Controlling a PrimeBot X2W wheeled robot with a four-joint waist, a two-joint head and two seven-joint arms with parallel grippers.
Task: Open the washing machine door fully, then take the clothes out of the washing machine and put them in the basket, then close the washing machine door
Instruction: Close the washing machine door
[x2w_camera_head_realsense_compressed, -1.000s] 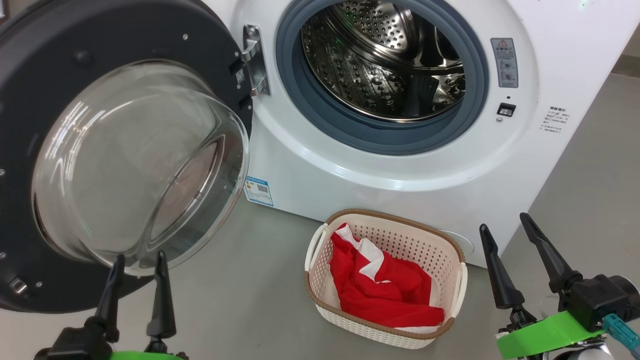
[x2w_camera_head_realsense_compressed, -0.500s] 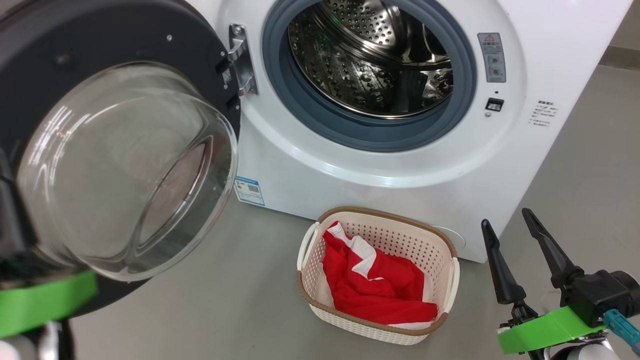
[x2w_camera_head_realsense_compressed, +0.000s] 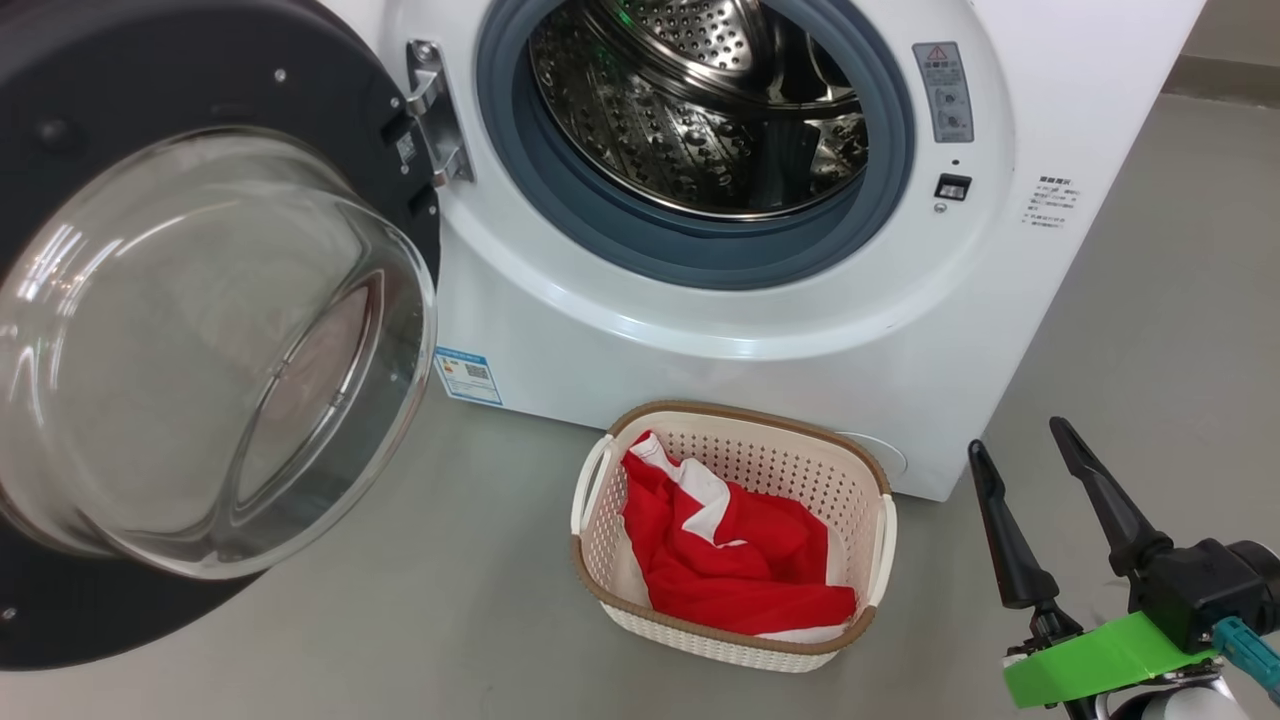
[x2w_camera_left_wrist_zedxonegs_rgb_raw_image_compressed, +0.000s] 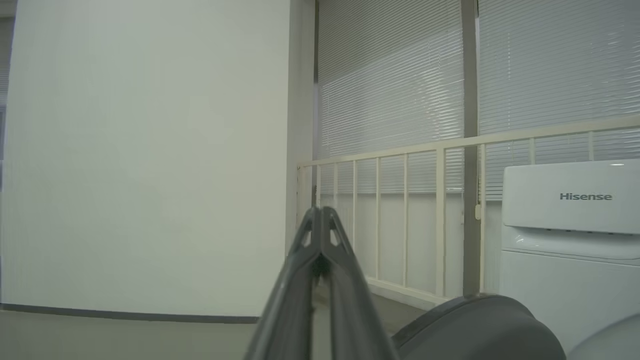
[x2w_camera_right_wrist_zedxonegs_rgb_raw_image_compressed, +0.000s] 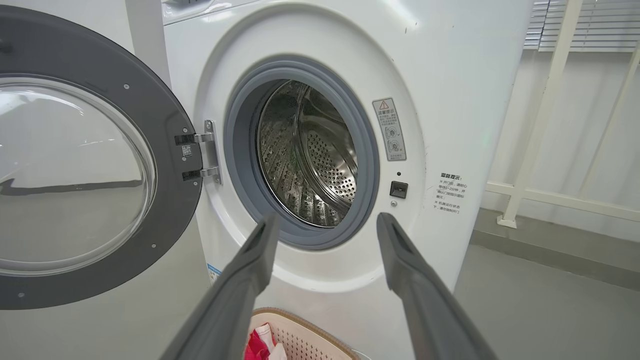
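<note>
The washing machine door (x2w_camera_head_realsense_compressed: 150, 90) stands swung wide open at the left, its glass bowl (x2w_camera_head_realsense_compressed: 200, 350) facing me. The white washing machine (x2w_camera_head_realsense_compressed: 700, 330) shows a bare steel drum (x2w_camera_head_realsense_compressed: 690, 110) with no fabric visible inside. On the floor in front sits the basket (x2w_camera_head_realsense_compressed: 745, 412), with the red and white clothes (x2w_camera_head_realsense_compressed: 740, 570) lying in it. My right gripper (x2w_camera_head_realsense_compressed: 1015, 440) hovers open and holding nothing, right of the basket, pointing at the drum opening (x2w_camera_right_wrist_zedxonegs_rgb_raw_image_compressed: 310, 160). My left gripper (x2w_camera_left_wrist_zedxonegs_rgb_raw_image_compressed: 320, 212) is shut on nothing, aimed at a far wall above the door's dark edge (x2w_camera_left_wrist_zedxonegs_rgb_raw_image_compressed: 475, 325).
Grey floor runs around the machine, with open floor to the right of it (x2w_camera_head_realsense_compressed: 1150, 300). A cream railing (x2w_camera_left_wrist_zedxonegs_rgb_raw_image_compressed: 400, 150) and window blinds stand behind and beside the machine. The door hinge (x2w_camera_head_realsense_compressed: 430, 110) sits at the opening's left.
My left gripper has closed and swung up and away from the lower left of the head view. The head camera has turned, shifting the scene left. The right gripper holds its place.
</note>
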